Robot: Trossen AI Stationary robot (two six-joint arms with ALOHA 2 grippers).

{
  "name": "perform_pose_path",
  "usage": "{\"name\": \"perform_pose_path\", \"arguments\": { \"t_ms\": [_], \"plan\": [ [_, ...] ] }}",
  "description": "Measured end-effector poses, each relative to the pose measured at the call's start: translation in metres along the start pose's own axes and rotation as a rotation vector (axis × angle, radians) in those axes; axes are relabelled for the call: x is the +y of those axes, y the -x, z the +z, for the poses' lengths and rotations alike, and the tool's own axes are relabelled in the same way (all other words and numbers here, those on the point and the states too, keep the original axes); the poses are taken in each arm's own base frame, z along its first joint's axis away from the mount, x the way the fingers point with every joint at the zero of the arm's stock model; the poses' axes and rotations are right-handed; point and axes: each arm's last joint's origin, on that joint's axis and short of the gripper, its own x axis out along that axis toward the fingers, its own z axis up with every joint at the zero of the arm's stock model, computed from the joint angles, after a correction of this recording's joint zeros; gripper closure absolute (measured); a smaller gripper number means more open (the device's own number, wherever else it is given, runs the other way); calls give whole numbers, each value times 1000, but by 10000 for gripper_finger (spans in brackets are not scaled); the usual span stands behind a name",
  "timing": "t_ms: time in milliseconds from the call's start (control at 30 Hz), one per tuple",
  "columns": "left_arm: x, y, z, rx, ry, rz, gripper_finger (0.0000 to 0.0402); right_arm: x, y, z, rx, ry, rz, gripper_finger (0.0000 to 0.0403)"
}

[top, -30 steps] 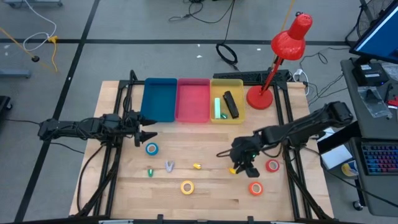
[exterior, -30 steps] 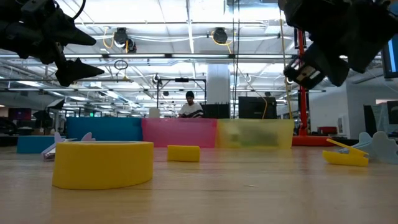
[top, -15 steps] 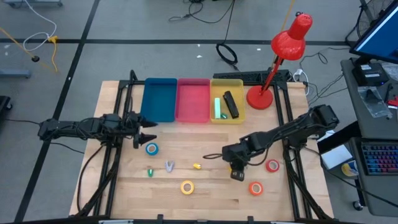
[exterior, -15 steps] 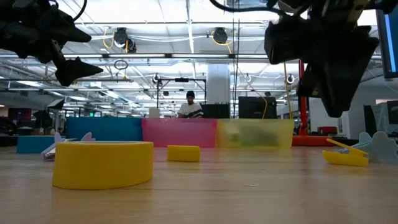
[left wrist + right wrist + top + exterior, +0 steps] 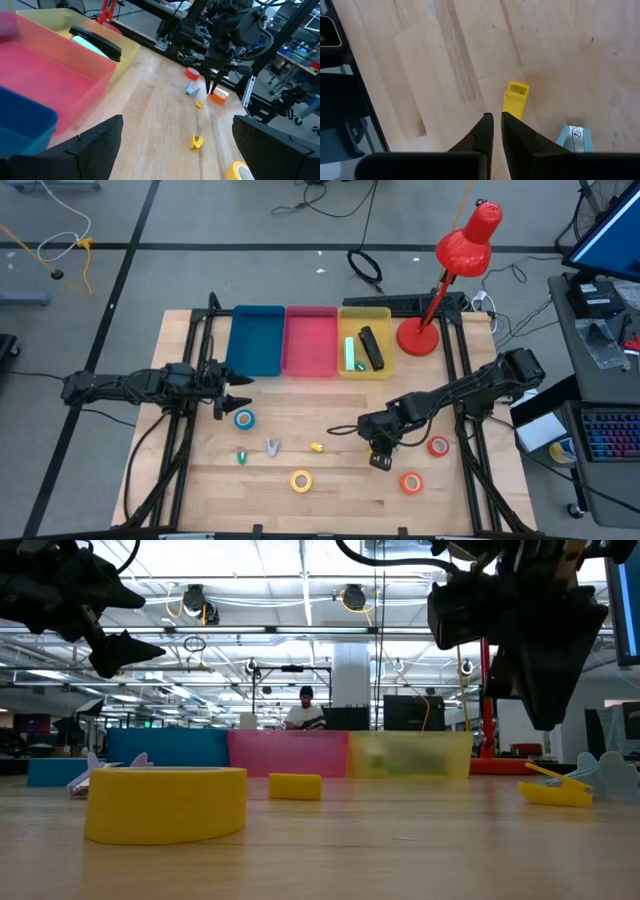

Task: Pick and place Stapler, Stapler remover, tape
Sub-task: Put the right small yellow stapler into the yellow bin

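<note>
The right tool (image 5: pixel 495 116) is held point-down just above the table (image 5: pixel 445 60). Its two fingers are brought almost together, with only a thin slit between them, and nothing is gripped.

Just beyond the fingertips, a little to one side of the slit, a yellow staple remover (image 5: pixel 516 99) is lying flat on the wood. It is not touched by the tool. Its long axis runs nearly in the same line as the fingers point, so its narrow width is presented to them. It is judged that the fingers must be opened and shifted slightly over the piece before it can be taken. A pale blue staple remover (image 5: pixel 575 138) is seen a bit farther off on the same side.

Near the tool, toward the right edge of the table, a red tape roll (image 5: pixel 438 446) and an orange-red tape roll (image 5: pixel 411 482) are placed. On the other side, a second yellow staple remover (image 5: pixel 316 447), a yellow tape roll (image 5: pixel 301 480) and a blue tape roll (image 5: pixel 244 419) are found, well apart from it. Far beyond the tool a yellow tray (image 5: pixel 383 313) is standing, and a black stapler (image 5: pixel 371 348) is already laid in it.

The left tool (image 5: pixel 247 389) is kept wide open and empty across the table, so the right arm is clearly the nearer one.
</note>
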Motion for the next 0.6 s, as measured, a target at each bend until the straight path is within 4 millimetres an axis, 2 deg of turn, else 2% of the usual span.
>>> {"name": "perform_pose_path", "arguments": {
  "t_ms": [367, 600],
  "plan": [
    [0, 0, 0, 0, -2, 0, 23, 0, 0, 1, -10, 21, 2, 241],
    [0, 0, 0, 0, -15, 1, 23, -2, -10, 6, -30, 23, -16, 207]
  ]
}}
